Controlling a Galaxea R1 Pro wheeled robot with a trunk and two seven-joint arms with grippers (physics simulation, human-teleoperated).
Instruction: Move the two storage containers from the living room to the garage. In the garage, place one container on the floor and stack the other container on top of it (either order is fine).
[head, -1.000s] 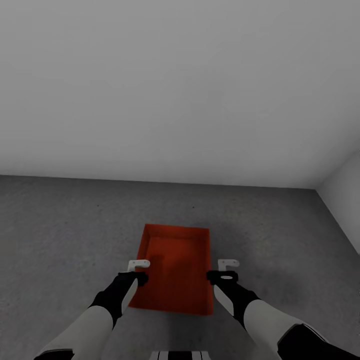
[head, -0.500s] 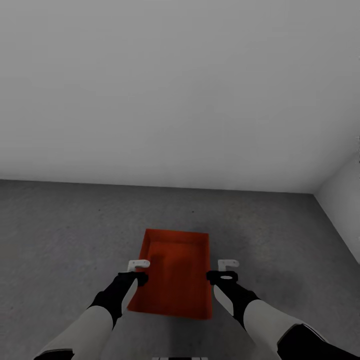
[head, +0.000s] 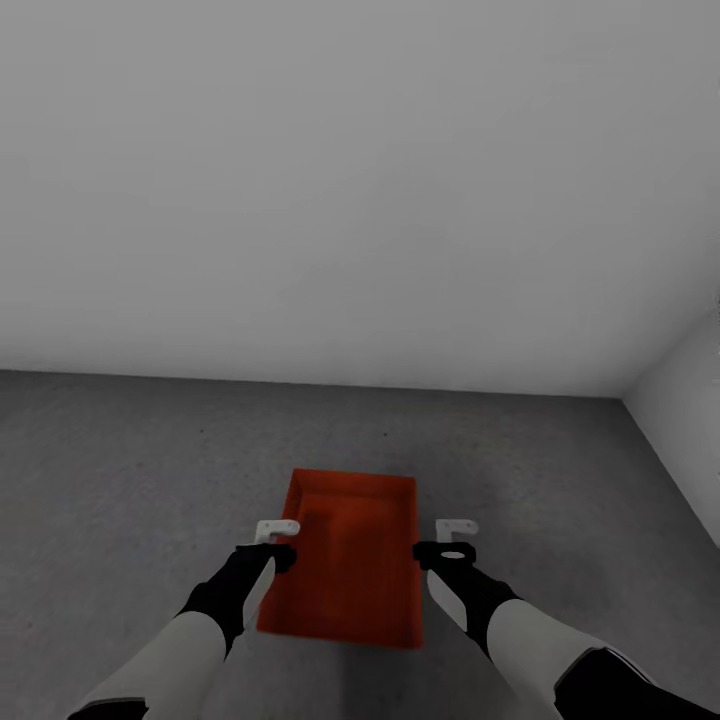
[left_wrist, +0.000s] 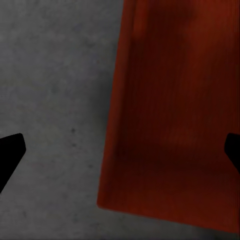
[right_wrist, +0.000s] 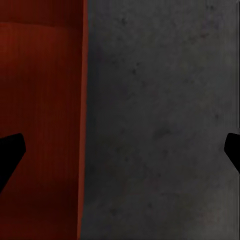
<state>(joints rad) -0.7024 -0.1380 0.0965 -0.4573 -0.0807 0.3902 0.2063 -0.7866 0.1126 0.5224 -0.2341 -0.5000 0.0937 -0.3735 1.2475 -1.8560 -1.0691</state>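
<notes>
While both sets of fingers gape wide, left gripper (head: 277, 527) at nine o'clock of the container (head: 345, 560) and right gripper (head: 456, 527) at three, a careless pass could shove it across the floor (head: 120, 480).

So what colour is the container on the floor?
Orange-red container, finely ribbed; the left wrist view shows it best.

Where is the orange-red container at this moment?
In the head view, the container lies on the grey floor, between the left hand and right hand.
</notes>
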